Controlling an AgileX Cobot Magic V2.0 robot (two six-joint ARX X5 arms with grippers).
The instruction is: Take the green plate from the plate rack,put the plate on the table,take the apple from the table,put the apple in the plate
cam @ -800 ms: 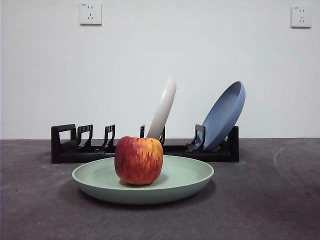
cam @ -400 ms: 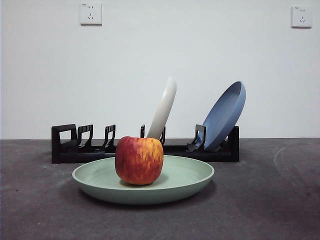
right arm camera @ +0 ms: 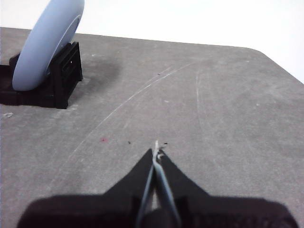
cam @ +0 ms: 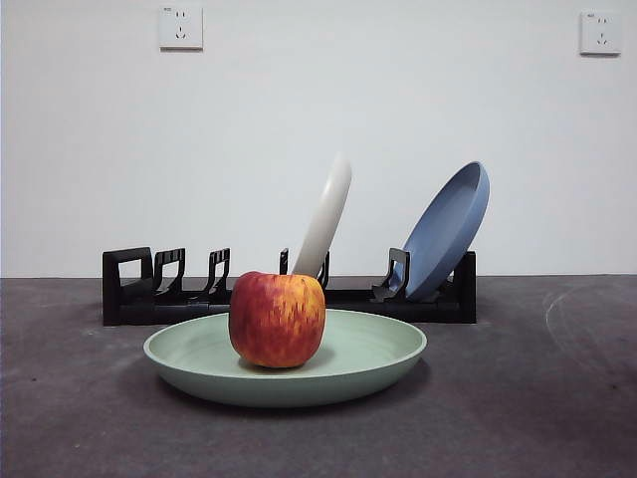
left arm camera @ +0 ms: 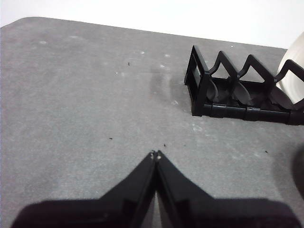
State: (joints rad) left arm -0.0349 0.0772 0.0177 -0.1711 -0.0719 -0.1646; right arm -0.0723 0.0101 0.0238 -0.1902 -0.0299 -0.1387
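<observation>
Two end effectors, both idle and empty. Left end effector (left arm camera: 156,154): jaws pressed together tip to tip, nothing between them, hanging over bare surface (left arm camera: 85,104) well clear of the plate rack (left arm camera: 237,95). Its wrist view shows the rack's square loop end and the first few holders, plus a sliver of the cream-white plate (left arm camera: 292,66) at the frame edge.

Right end effector (right arm camera: 156,152): jaws likewise closed flat against each other, holding nothing, over bare surface marked with faint curved scratches. The blue plate (right arm camera: 47,42) leans in the rack's other end, apart from this end effector.

Neither arm shows in the front view.

Front view, outward from there:
- apple (cam: 277,319) sits upright in the green plate (cam: 378,358), left of the plate's centre, resting on the plate floor.
- green plate lies flat on the surface, near side, in front of the rack's middle.
- rack runs left to right behind the plate, touching the surface; loop end at left, left holders empty.
- cream-white plate stands on edge in a middle slot, tilted right.
- blue plate in the right-end slot, tilted further right, concave side facing left.
- white wall behind, one socket (cam: 180,27) at top left, another (cam: 600,32) at top right.
</observation>
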